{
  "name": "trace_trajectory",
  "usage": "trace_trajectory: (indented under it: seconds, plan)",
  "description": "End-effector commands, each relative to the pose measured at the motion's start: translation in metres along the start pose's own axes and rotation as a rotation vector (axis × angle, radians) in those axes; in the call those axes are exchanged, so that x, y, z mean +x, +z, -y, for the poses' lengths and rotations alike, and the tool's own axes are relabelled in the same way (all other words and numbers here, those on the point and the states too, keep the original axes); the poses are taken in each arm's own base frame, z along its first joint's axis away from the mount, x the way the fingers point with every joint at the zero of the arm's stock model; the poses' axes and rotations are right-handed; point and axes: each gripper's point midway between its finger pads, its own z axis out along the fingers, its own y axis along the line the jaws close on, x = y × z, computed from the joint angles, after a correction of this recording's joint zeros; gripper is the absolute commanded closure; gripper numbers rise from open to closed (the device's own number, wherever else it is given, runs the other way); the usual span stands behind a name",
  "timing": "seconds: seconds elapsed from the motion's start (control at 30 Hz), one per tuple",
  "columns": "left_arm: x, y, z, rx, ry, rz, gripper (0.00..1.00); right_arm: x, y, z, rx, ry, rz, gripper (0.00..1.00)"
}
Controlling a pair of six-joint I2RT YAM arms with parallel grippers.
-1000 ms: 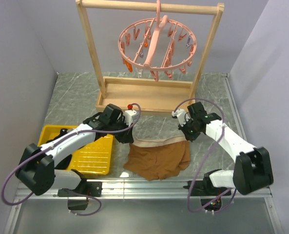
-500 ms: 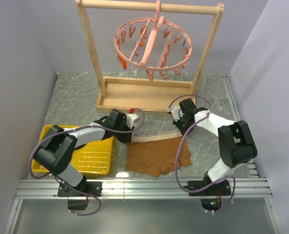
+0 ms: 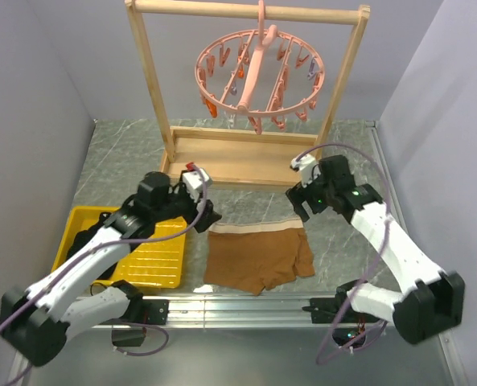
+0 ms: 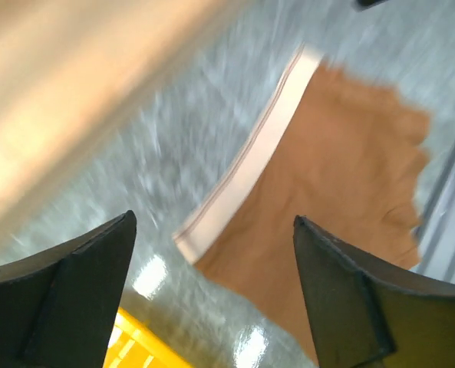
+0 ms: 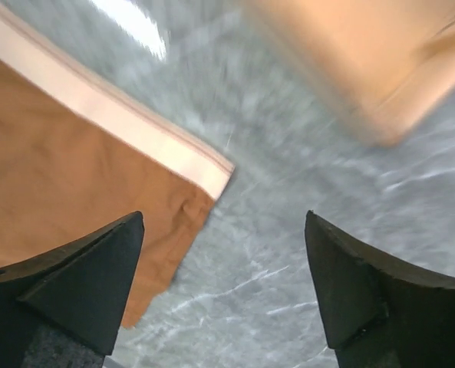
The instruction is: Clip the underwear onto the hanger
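Note:
The brown underwear (image 3: 258,257) lies flat on the marble table, its pale waistband (image 3: 254,231) facing the rack. No gripper touches it. My left gripper (image 3: 203,214) hovers open just off the waistband's left corner; the left wrist view shows that corner (image 4: 212,230) below the spread jaws (image 4: 214,222). My right gripper (image 3: 301,206) hovers open above the waistband's right corner; in the right wrist view the underwear (image 5: 58,176) lies left of the spread jaws (image 5: 224,218), with bare table between them. The pink ring hanger (image 3: 258,76) with several clips hangs from the wooden rack's top bar.
The wooden rack (image 3: 238,157) stands behind the underwear, its base tray close to both grippers. A yellow tray (image 3: 154,257) sits at the left under the left arm. Metal rails (image 3: 246,305) run along the near edge. Grey walls close both sides.
Both grippers went from shut on the waistband corners to open and lifted off. The underwear now lies spread flat. The hanger swung slightly.

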Motion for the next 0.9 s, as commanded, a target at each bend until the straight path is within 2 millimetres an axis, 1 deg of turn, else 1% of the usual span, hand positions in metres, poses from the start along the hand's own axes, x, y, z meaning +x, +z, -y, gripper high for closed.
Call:
trace_trajectory:
  seconds: [0.0, 0.03, 0.07, 0.1, 0.13, 0.17, 0.2, 0.23, 0.27, 0.3, 0.33, 0.37, 0.43, 0.47, 0.5, 0.53, 0.57, 0.6, 0.63, 0.67, 0.7, 0.73, 0.77, 0.83, 0.87]
  plan:
    - [-0.032, -0.027, 0.012, 0.011, 0.004, 0.091, 0.1, -0.046, -0.049, 0.001, 0.034, 0.055, 0.215, 0.06]
    - [-0.039, -0.032, 0.011, -0.01, -0.01, 0.114, 0.1, -0.054, -0.058, 0.001, 0.047, 0.1, 0.257, 0.06]
    - [-0.058, -0.041, 0.008, -0.048, -0.064, 0.181, 0.09, -0.07, -0.072, 0.007, 0.079, 0.132, 0.334, 0.05]
    - [-0.066, -0.045, 0.008, -0.062, -0.085, 0.218, 0.06, -0.081, -0.092, 0.008, 0.099, 0.154, 0.417, 0.03]
    - [-0.076, -0.049, 0.007, -0.075, -0.093, 0.257, 0.03, -0.089, -0.104, 0.01, 0.106, 0.206, 0.478, 0.01]
    - [-0.081, -0.054, 0.008, -0.081, -0.09, 0.295, 0.02, -0.105, -0.118, 0.015, 0.131, 0.223, 0.571, 0.0]
    - [-0.095, -0.058, 0.005, -0.097, -0.08, 0.364, 0.01, -0.113, -0.136, 0.017, 0.156, 0.248, 0.652, 0.0]
    - [-0.101, -0.06, 0.005, -0.099, -0.073, 0.398, 0.01, -0.119, -0.146, 0.017, 0.157, 0.285, 0.707, 0.0]
    - [-0.1, -0.06, 0.003, -0.109, -0.074, 0.411, 0.01, -0.128, -0.155, 0.018, 0.161, 0.299, 0.773, 0.0]
    - [-0.119, -0.064, 0.003, -0.107, -0.037, 0.49, 0.01, -0.132, -0.166, 0.015, 0.154, 0.288, 0.816, 0.0]
    - [-0.123, -0.063, 0.003, -0.103, -0.021, 0.504, 0.01, -0.137, -0.171, 0.012, 0.139, 0.275, 0.839, 0.0]
    - [-0.128, -0.058, 0.001, -0.1, -0.013, 0.509, 0.01, -0.146, -0.181, 0.005, 0.097, 0.247, 0.868, 0.0]
    - [-0.14, -0.053, -0.002, -0.094, 0.014, 0.54, 0.01, -0.152, -0.179, -0.003, 0.036, 0.245, 0.838, 0.0]
    - [-0.141, -0.045, -0.006, -0.101, 0.042, 0.533, 0.01, -0.163, -0.193, -0.01, -0.007, 0.223, 0.857, 0.0]
    - [-0.144, -0.043, -0.015, -0.14, 0.044, 0.548, 0.04, -0.168, -0.186, -0.01, -0.035, 0.244, 0.83, 0.01]
    - [-0.159, -0.047, -0.019, -0.164, 0.066, 0.612, 0.06, -0.171, -0.188, -0.012, -0.051, 0.245, 0.832, 0.02]
    - [-0.157, -0.041, -0.025, -0.182, 0.068, 0.62, 0.07, -0.178, -0.192, -0.016, -0.079, 0.227, 0.849, 0.03]
    - [-0.164, -0.042, -0.027, -0.198, 0.086, 0.656, 0.08, -0.181, -0.193, -0.018, -0.094, 0.222, 0.852, 0.04]
    - [-0.178, -0.049, -0.028, -0.209, 0.129, 0.726, 0.08, -0.185, -0.198, -0.02, -0.117, 0.229, 0.855, 0.04]
    - [-0.176, -0.046, -0.027, -0.203, 0.144, 0.743, 0.09, -0.187, -0.196, -0.023, -0.14, 0.238, 0.843, 0.04]
    - [-0.179, -0.046, -0.027, -0.201, 0.161, 0.765, 0.1, -0.189, -0.186, -0.025, -0.176, 0.278, 0.809, 0.05]
    - [-0.18, -0.045, -0.024, -0.188, 0.171, 0.78, 0.11, -0.19, -0.182, -0.025, -0.186, 0.294, 0.797, 0.05]
    - [-0.185, -0.042, -0.024, -0.176, 0.184, 0.799, 0.12, -0.192, -0.174, -0.024, -0.195, 0.31, 0.769, 0.05]
    - [-0.189, -0.037, -0.023, -0.156, 0.195, 0.803, 0.13, -0.194, -0.165, -0.024, -0.193, 0.323, 0.741, 0.06]
    - [-0.192, -0.032, -0.019, -0.125, 0.2, 0.811, 0.13, -0.197, -0.166, -0.022, -0.184, 0.326, 0.744, 0.06]
